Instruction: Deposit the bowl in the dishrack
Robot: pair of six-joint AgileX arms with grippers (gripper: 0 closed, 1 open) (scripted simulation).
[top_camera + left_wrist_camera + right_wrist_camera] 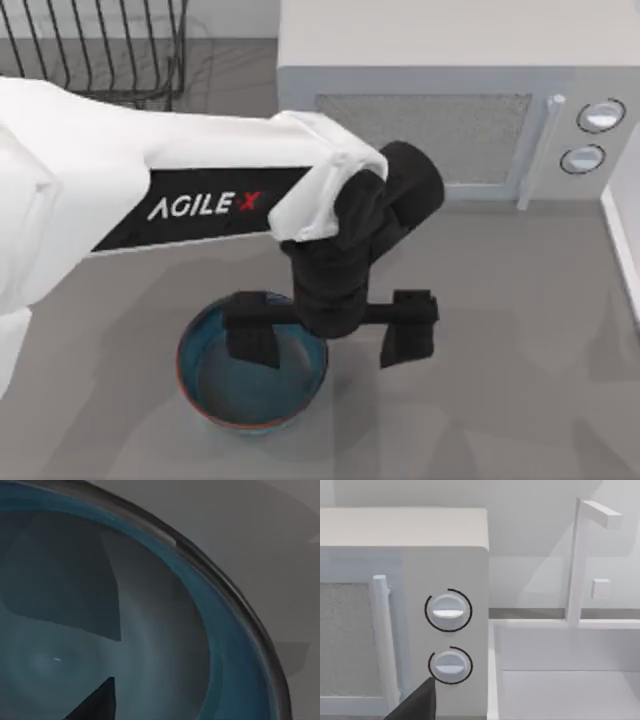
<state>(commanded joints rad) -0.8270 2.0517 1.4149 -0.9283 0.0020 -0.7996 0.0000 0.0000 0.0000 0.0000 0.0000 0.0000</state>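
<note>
The left pincer [330, 335] hangs open astride the bowl's [250, 385] right rim (one finger inside), bowl on the table [500, 400]. Shallow bite risks slipping before the dishrack [100, 50].

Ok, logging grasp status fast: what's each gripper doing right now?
Left gripper: open, one finger inside the bowl, the other outside its rim; nothing held.
Right gripper: cannot be told.

The one readable text is "AGILE X", white letters with a red X, on the black panel [200, 208] of my left arm [120, 170].
</note>
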